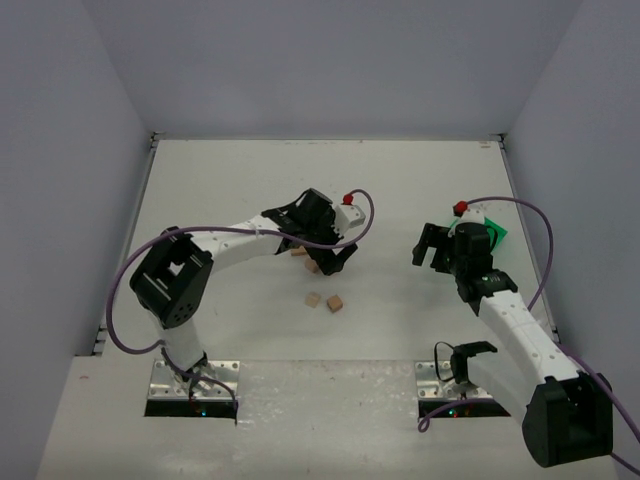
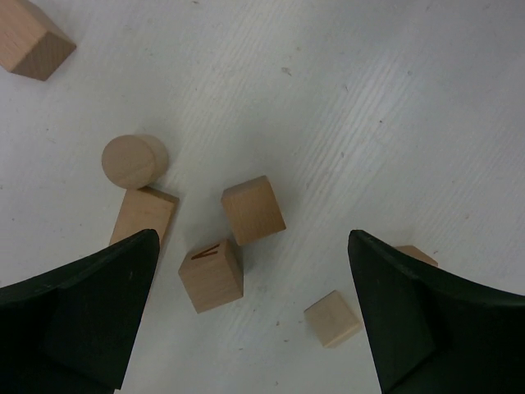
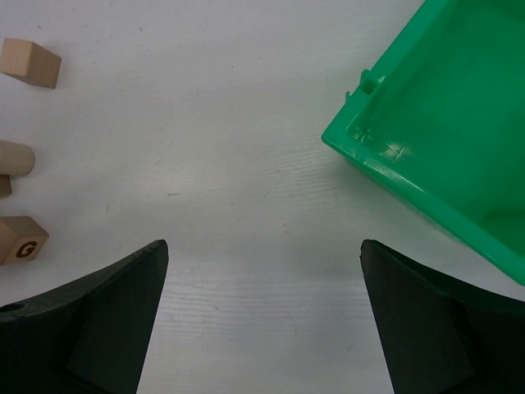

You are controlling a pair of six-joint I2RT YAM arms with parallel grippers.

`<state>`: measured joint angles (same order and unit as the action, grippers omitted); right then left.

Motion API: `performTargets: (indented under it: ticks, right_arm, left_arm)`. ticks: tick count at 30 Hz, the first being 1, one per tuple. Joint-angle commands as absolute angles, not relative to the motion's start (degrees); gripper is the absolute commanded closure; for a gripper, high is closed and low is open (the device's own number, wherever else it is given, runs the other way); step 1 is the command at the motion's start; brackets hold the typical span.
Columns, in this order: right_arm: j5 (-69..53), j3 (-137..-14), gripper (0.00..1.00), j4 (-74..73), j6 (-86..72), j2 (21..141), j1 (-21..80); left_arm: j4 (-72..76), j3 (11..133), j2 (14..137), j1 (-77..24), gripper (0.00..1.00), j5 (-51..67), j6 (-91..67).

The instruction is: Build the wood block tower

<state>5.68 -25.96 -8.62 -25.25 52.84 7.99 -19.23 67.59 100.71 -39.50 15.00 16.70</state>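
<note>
Several small light-tan wooden blocks lie loose on the white table, none stacked. In the left wrist view, a plain cube [image 2: 253, 209], a lettered cube [image 2: 212, 275] and a smaller cube [image 2: 332, 318] lie between my open fingers. A cylinder [image 2: 131, 160], a longer bar [image 2: 143, 215] and another cube [image 2: 33, 45] lie to the left. My left gripper [image 1: 333, 260] hovers open and empty above this group. Two cubes [image 1: 313, 299] [image 1: 334, 303] lie nearer the bases. My right gripper [image 1: 432, 252] is open and empty over bare table, with a G cube [image 3: 20, 240] to its left.
A bright green plastic bin [image 1: 495, 232] stands just right of the right gripper; it also shows in the right wrist view [image 3: 443, 139]. White walls enclose the table on the left, back and right. Purple cables loop off both arms.
</note>
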Motion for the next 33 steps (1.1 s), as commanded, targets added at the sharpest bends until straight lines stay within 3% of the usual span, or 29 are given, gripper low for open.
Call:
performTargets:
  ticks: [1, 5, 10, 33]
  right_arm:
    - [7.64, -26.17, 0.01, -6.74, -26.43, 52.36, 7.91]
    - [7.73, -26.02, 0.01, -6.77, -26.45, 52.45, 7.83]
    - [8.18, -26.28, 0.01, -6.95, -26.63, 53.18, 7.91]
    - [9.14, -27.25, 0.01, -7.91, -26.91, 54.91, 7.91]
  left_arm:
    - [-11.48, 67.51, 98.52, -41.57, 0.06, 9.65, 11.96]
    - [-11.87, 68.13, 100.6, -41.81, 0.1, 10.46, 11.45]
    - [-11.78, 67.67, 101.6, -42.63, 0.22, 9.05, 11.34]
    - [-10.79, 64.73, 103.55, -42.89, 0.37, 6.75, 8.33]
